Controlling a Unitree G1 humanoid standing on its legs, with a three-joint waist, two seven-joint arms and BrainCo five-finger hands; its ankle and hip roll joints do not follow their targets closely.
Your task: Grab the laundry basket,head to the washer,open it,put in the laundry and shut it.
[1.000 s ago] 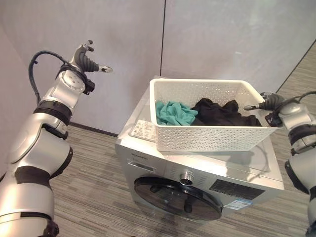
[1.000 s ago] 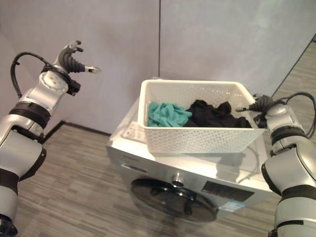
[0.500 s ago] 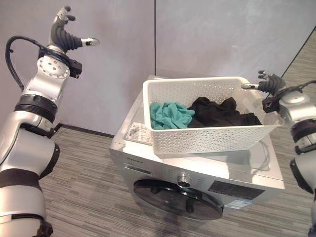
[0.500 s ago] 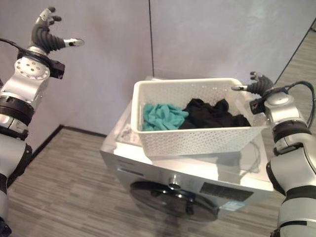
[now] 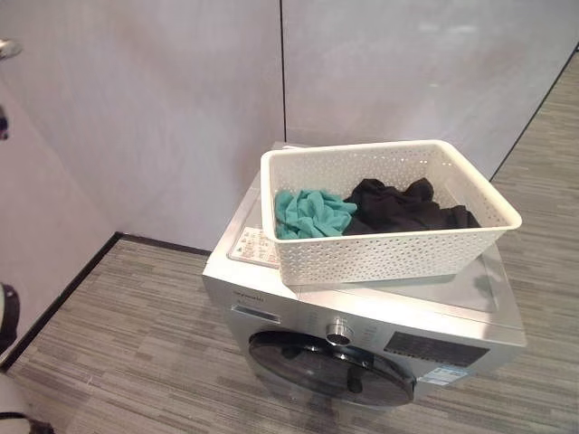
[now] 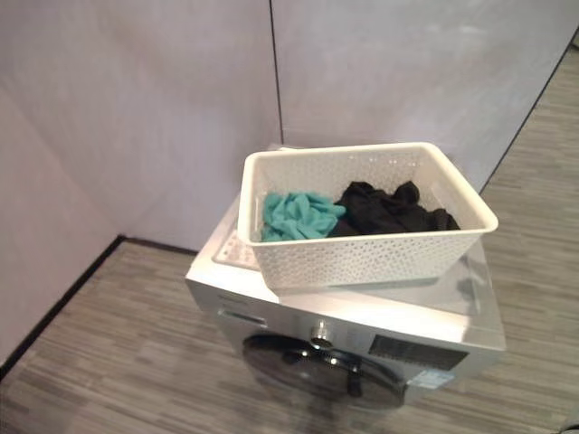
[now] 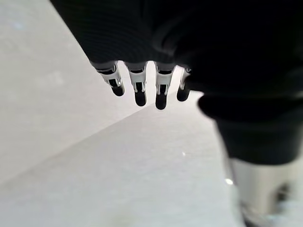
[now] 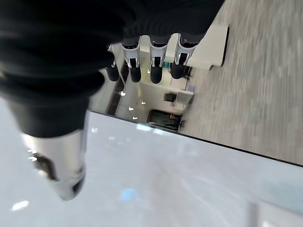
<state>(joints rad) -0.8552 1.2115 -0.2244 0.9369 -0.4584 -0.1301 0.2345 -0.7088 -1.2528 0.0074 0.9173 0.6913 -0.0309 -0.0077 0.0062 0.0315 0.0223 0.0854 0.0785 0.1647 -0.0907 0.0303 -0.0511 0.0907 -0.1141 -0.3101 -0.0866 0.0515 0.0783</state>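
**Laundry basket resting on the washer, both hands empty**

The white perforated laundry basket sits on top of the silver front-loading washer, well apart from both hands. Inside lie 2 items: a teal cloth and, touching it, a black garment. The washer's round dark door is closed. The left hand has its fingers extended and relaxed, grasping nothing, facing a pale wall. The right hand is likewise released, fingers straight, above grey striped flooring.
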